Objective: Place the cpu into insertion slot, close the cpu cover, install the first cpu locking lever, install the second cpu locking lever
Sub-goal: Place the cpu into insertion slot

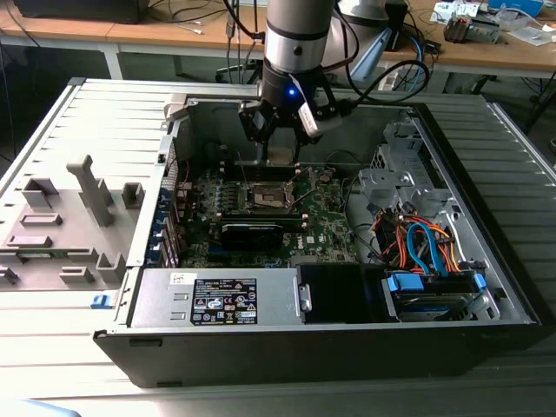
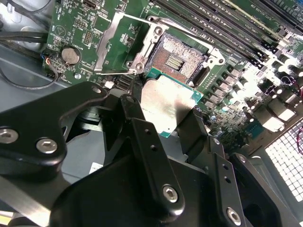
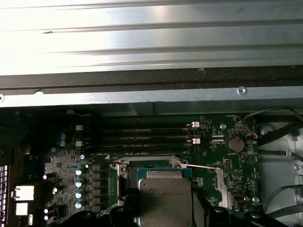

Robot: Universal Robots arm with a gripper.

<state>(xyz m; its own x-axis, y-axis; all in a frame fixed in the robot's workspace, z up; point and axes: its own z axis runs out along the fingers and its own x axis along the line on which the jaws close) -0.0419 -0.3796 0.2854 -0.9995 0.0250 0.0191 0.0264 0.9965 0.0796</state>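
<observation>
The cpu, a small flat silvery-topped square chip, is pinched by its edges in my black gripper, hovering level just short of the dark square insertion slot. The thin silver cpu cover stands open, leaving it bare.

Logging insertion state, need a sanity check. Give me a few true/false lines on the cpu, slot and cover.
1. The claw grips the cpu. True.
2. The cpu sits in the insertion slot. False: the slot's contacts are bare and the cpu is held clear of it.
3. The cpu cover is closed. False: it is swung open beside the slot.
4. A coin cell sits on the green board. True.
</observation>
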